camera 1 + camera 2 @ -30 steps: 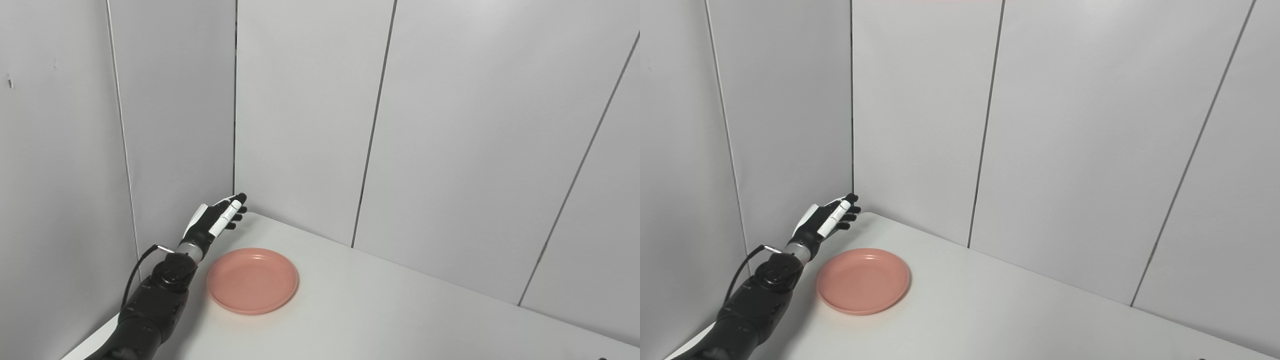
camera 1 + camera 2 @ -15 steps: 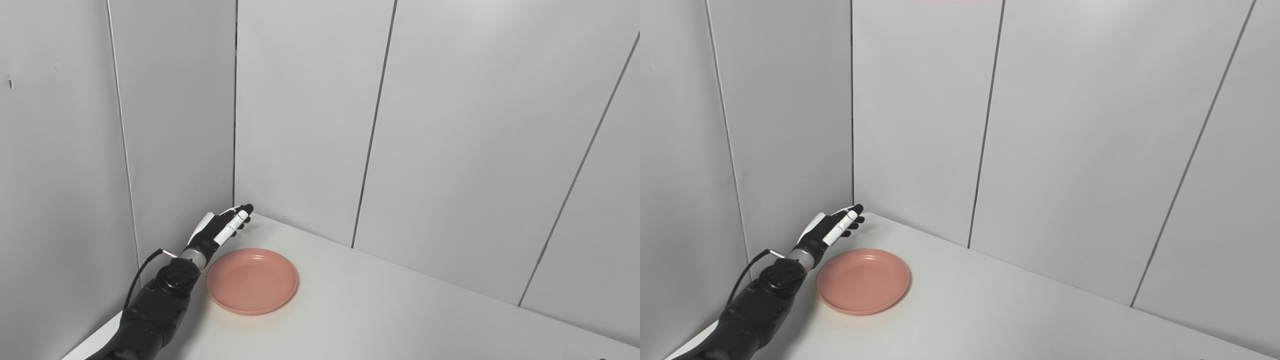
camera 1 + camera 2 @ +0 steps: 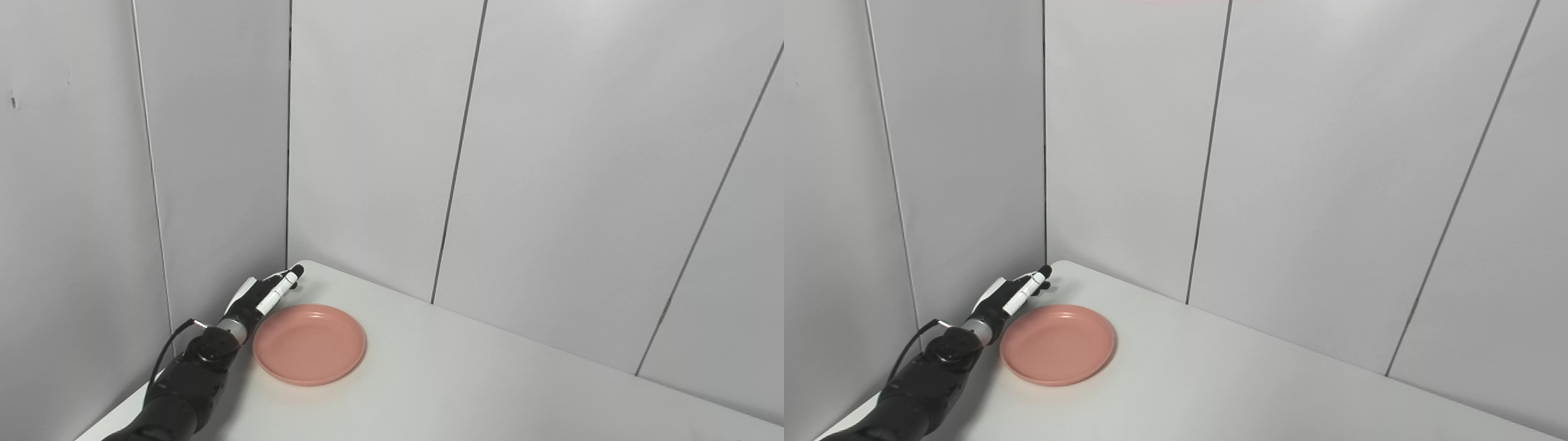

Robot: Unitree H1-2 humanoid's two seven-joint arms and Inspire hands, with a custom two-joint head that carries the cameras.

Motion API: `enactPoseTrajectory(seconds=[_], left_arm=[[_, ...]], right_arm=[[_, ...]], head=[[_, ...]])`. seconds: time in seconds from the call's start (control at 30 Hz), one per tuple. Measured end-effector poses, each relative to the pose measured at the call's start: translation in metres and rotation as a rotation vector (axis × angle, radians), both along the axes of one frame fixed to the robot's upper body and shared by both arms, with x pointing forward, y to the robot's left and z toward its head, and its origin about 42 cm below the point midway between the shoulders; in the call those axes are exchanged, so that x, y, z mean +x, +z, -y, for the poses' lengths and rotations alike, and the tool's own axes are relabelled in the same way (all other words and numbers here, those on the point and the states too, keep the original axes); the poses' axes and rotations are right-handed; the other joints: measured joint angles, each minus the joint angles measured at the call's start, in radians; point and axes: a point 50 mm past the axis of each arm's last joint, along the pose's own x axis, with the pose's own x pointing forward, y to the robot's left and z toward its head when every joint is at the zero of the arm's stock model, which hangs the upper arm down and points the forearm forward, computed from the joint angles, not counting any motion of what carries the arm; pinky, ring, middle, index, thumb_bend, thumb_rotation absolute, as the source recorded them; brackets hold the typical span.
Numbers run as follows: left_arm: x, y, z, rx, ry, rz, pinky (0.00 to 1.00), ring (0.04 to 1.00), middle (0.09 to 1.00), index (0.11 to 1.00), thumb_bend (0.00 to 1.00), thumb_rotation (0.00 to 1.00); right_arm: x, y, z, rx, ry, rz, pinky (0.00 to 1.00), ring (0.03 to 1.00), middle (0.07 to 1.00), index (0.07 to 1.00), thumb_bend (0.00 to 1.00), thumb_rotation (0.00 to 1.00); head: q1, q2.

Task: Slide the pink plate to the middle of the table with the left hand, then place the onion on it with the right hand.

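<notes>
A pink plate (image 3: 309, 343) lies on the white table (image 3: 465, 392) near its far left corner. My left hand (image 3: 264, 293) is low over the table just left of and behind the plate's rim, fingers stretched out straight and holding nothing. The same left hand (image 3: 1013, 294) and pink plate (image 3: 1057, 344) show in the right eye view. Whether the hand touches the rim I cannot tell. No onion and no right hand are in view.
Grey panelled walls (image 3: 380, 153) close in the table at the left and the back, meeting in a corner right behind my hand. The black left forearm (image 3: 184, 386) lies along the table's left edge.
My left hand has come down from above the table corner to table height beside the plate's left rim. The plate has not moved.
</notes>
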Motion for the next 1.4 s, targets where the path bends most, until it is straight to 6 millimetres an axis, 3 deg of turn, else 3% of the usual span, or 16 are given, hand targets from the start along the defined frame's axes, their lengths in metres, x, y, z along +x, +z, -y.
enactPoseTrajectory(seconds=[0.47, 0.73, 1.03, 1.4], left_arm=[[0.001, -0.004, -0.003, -0.010, -0.008, 0.012, 0.98, 0.937, 0.886, 0.878, 0.84, 1.00], [0.001, -0.003, -0.005, -0.035, -0.018, 0.015, 0.94, 0.884, 0.847, 0.871, 0.83, 1.00], [-0.004, -0.005, 0.001, -0.140, -0.045, 0.040, 1.00, 0.920, 0.859, 0.877, 0.86, 0.98], [-0.006, -0.005, 0.009, -0.214, -0.101, 0.042, 0.98, 0.950, 0.902, 0.920, 0.86, 1.00]], right_arm=[[-0.003, 0.001, 0.000, -0.001, 0.001, 0.004, 1.00, 0.991, 0.992, 1.000, 0.63, 0.79], [-0.005, 0.001, 0.000, -0.004, 0.001, 0.005, 1.00, 0.991, 0.997, 1.000, 0.63, 0.81], [-0.005, 0.001, 0.001, -0.003, 0.000, 0.005, 1.00, 0.997, 1.000, 1.000, 0.62, 0.81], [-0.005, 0.001, 0.001, -0.002, -0.002, 0.006, 1.00, 0.995, 1.000, 1.000, 0.62, 0.81]], head=[[0.002, 0.008], [0.000, 0.011], [0.002, 0.014], [0.003, 0.014]])
